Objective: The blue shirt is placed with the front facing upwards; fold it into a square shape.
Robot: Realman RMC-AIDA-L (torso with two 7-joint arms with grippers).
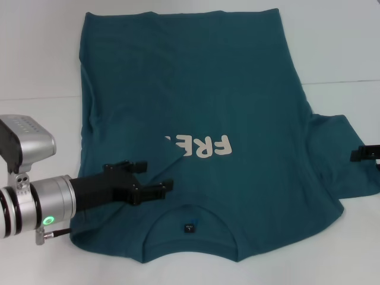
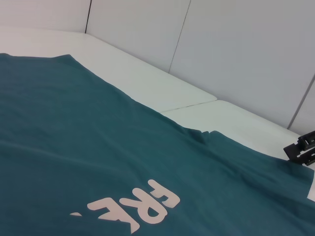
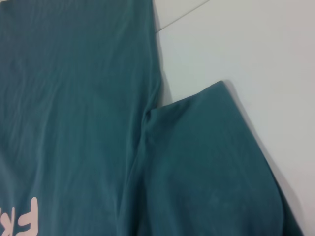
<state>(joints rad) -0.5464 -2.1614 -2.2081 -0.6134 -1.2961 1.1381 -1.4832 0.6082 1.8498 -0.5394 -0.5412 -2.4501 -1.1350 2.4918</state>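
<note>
A: Where's the left gripper?

B: Low over the shirt, just past the left shoulder and beside the collar. Its black fingers lie along the cloth with a wide gap between them. I'd call them wide open and holding nothing.

A: And around it?

B: Right beyond the fingertips a folded-in flap covers the end of the cream print, so only part of the lettering shows. Farther out the body runs away flat to the hem. The whole shirt lies front up on the white surface, collar nearest the robot.

A: The right gripper?

B: At the far right edge, hovering over the right sleeve. Only a black sliver shows, but its fingers are wide open.

A: How will the shirt handle?

B: Light, limp and soft, I'd judge. It's a matte knit with shallow wrinkles, so it'll drape and drag rather than hold shape. The printed patch probably bends a bit stiffer.

A: Best hold?

B: Doubled edges: the shoulder seam by the left gripper, and the sleeve hem or side seam under the right. Pinch one layer only and it may slip or bunch.
</note>
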